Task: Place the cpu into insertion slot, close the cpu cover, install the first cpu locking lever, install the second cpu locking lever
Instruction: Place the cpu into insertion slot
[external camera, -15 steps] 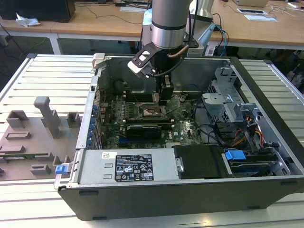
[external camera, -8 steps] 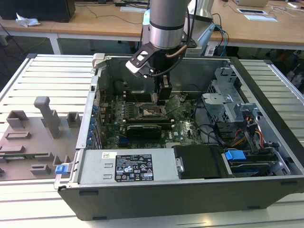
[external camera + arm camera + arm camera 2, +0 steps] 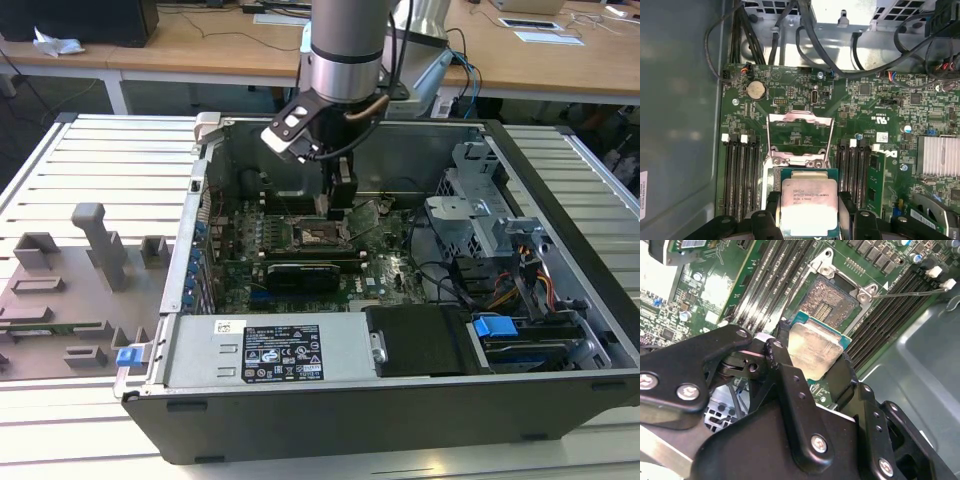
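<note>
1. I see an open computer case [image 3: 400,420] lying on a slatted grey metal table [image 3: 90,150]. Wooden desks [image 3: 200,45] stand behind, with a grey fixture plate [image 3: 60,300] at the exterior view's left.
2. There's a white printed label [image 3: 283,352] on the silver power-supply box [image 3: 200,350], and small print on the cpu [image 3: 809,205] top. I'm not reading either.
3. The gripper [image 3: 809,216] is clamped on the cpu, fingers [image 3: 772,210] on two opposite edges.
4. The cpu is flat with its metal top up. It's square, so no long axis, and its edges run parallel to the memory slots [image 3: 742,175]. It hangs at the insertion slot [image 3: 832,297]; I can't tell if they touch.
5. The cpu cover [image 3: 800,118] stands open, tilted up.
</note>
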Motion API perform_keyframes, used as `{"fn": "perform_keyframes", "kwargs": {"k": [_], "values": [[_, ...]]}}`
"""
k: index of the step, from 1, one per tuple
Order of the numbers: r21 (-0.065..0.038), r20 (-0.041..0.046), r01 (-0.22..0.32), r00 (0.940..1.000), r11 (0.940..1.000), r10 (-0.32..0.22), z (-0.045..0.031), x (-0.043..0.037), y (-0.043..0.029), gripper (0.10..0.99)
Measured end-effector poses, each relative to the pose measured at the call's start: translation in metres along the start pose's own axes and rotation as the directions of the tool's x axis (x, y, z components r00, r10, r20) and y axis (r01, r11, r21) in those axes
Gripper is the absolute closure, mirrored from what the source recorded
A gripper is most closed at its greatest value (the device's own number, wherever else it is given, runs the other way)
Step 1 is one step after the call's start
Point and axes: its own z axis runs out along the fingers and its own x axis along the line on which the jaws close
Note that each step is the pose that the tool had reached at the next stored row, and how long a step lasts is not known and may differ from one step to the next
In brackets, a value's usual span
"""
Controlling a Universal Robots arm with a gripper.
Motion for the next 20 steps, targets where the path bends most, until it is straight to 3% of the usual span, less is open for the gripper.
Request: {"fn": "perform_keyframes", "kwargs": {"k": [12,18,20], "values": [[0.000,0.0000,0.000,1.0000,1.0000,0.000,0.0142,0.0019,-0.0023,0.545],[0.000,0.0000,0.000,1.0000,1.0000,0.000,0.0292,0.0042,-0.0068,0.545],[0.000,0.0000,-0.001,1.0000,1.0000,0.001,0.0388,0.0057,-0.0098,0.545]]}}
